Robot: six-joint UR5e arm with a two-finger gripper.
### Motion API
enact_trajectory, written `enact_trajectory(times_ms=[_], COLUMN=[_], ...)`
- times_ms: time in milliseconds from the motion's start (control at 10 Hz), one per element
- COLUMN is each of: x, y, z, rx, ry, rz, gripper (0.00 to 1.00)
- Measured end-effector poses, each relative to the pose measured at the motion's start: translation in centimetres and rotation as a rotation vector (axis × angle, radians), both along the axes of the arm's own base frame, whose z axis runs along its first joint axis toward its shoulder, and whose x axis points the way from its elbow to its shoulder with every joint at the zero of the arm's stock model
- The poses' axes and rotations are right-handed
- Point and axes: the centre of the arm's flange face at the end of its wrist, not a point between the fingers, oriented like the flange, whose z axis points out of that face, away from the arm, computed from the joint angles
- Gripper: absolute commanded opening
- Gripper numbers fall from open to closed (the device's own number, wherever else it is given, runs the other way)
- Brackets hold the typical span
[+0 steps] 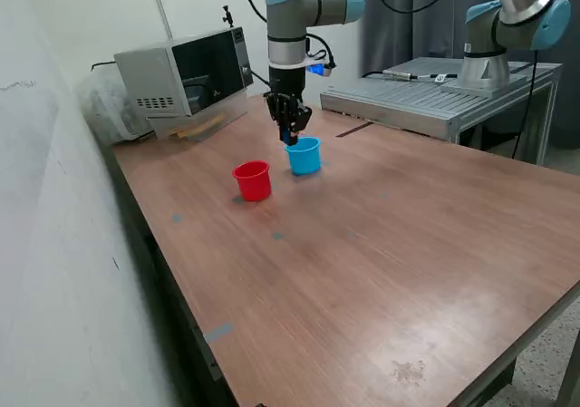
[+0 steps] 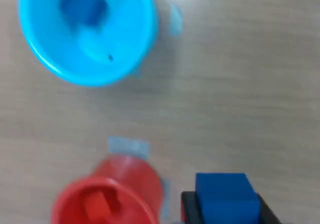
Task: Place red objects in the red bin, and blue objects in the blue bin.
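My gripper is shut on a dark blue cube and holds it up off to the side of the light blue cup, not yet over it. In the wrist view the black fingers clamp the cube from both sides. That view shows the light blue cup with another dark blue cube lying inside it. The red cup stands beside the blue cup, on the exterior view's left. It also shows in the wrist view, with a red cube inside. I cannot tell whether a second red cube lies there.
A microwave stands at the back of the wooden table, near the wall. A metal bench carrying a second arm is behind on the exterior view's right. Small tape marks dot the tabletop.
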Motion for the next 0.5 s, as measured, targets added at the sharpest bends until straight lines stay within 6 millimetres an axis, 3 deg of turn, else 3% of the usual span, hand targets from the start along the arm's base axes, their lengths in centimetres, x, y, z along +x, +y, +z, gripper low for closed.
enact_trajectory(times_ms=[500], x=[3.7], y=[7.2], z=[-2.2], rx=[-0.013], ry=[-0.079], rz=[-0.055], gripper=[0.0])
